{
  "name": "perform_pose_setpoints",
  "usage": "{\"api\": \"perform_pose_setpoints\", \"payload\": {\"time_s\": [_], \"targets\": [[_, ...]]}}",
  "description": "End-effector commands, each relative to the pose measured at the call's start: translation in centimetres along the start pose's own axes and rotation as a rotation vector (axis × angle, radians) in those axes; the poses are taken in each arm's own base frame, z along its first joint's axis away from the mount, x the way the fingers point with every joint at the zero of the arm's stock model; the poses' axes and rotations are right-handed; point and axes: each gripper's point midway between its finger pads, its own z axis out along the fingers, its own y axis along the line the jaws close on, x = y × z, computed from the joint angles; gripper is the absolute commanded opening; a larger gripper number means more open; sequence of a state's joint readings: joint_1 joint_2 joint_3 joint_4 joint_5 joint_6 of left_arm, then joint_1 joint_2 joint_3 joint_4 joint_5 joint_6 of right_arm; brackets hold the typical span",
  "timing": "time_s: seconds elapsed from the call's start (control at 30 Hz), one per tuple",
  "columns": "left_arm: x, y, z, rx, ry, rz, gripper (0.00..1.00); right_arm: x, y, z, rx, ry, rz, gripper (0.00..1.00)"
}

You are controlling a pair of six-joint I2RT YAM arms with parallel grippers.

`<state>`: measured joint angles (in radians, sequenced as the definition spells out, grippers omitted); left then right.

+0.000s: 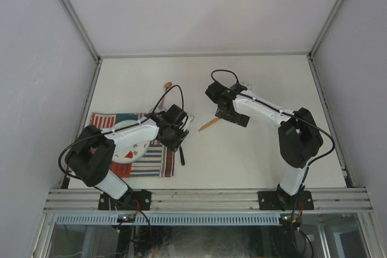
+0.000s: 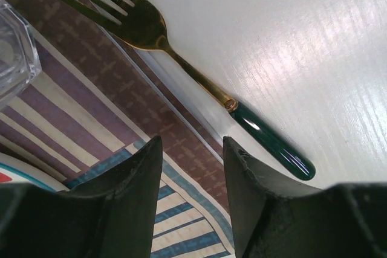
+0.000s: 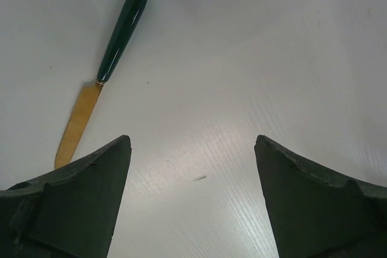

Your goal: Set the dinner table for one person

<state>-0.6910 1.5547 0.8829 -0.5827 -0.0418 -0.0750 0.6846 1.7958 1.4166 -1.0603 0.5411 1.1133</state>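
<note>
Partway set: plate (image 1: 138,149) on placemat (image 1: 158,161), fork (image 2: 181,64) at its edge, knife (image 3: 103,86) well apart, yet unplaced, left gripper (image 2: 192,143) ajar, right gripper (image 3: 190,143) wide, both empty

3 plain pale-grey wall panels (image 1: 36,58) close me in: left, right and far. Slim aluminium rails (image 1: 71,13) join them at the corners. The light is soft and even, with a faint glare on the off-white dinner table (image 1: 242,161) under me. Along its near edge runs a ribbed aluminium beam (image 1: 205,197), a slotted white cable duct (image 1: 199,218) just below.
</note>
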Motion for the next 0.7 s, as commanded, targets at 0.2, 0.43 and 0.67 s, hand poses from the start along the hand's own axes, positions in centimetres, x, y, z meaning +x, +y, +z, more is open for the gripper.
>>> {"api": "perform_pose_setpoints", "payload": {"time_s": [0.2, 0.43, 0.67], "targets": [[-4.4, 0.4, -4.3, -0.049, -0.137, -0.097, 0.51, -1.5, 1.4, -0.2, -0.044, -0.007, 0.005, 0.83], [-4.8, 0.5, -4.5, -0.079, -0.149, -0.172, 0.52, -1.5, 1.4, -0.1, -0.035, -0.003, -0.026, 0.83], [-7.0, 1.6, -4.5, -0.175, -0.212, -0.317, 0.46, -1.0, 0.0, -0.6, 0.035, 0.012, -0.081, 0.83]]}}
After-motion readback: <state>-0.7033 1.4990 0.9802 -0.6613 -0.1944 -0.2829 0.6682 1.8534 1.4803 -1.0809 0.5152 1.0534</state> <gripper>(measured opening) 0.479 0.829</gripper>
